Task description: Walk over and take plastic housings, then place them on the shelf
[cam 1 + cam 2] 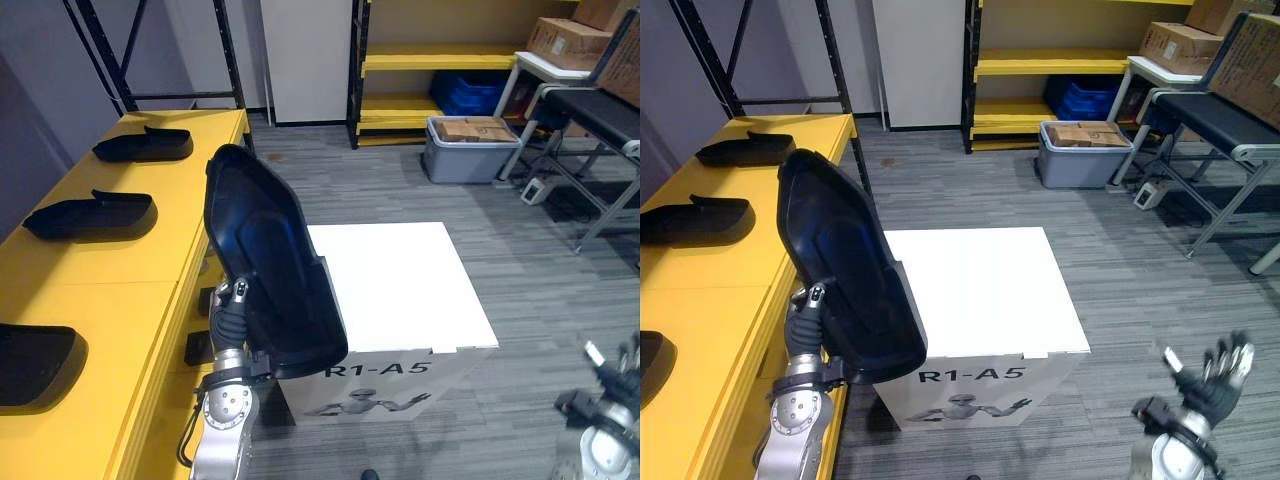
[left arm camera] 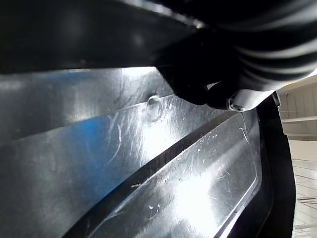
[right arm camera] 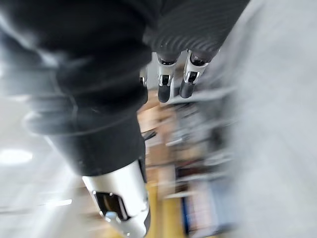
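- My left hand (image 1: 232, 322) is clenched on a big black housing (image 1: 265, 255). One silver finger (image 1: 240, 291) lies on its edge. The other fingers are hidden behind it.
- The black housing stands tall above my left hand, up in the air and leaning a bit. Its shiny, hollow side faces me.
- A yellow shelf (image 1: 130, 290) is just to the left of my left hand.
- Three more housings lie on the yellow shelf, apart from each other. The near housing (image 1: 35, 365) is left of my left hand. The middle housing (image 1: 92, 215) is farther out. The far housing (image 1: 145, 146) is past that one.
- A white box (image 1: 400, 270) stands on the grey floor (image 1: 540, 270), just to the right of my left hand and between my two hands.
- My right hand (image 1: 1215, 375) hangs low, well apart from the white box. Its fingers are spread and it holds nothing.
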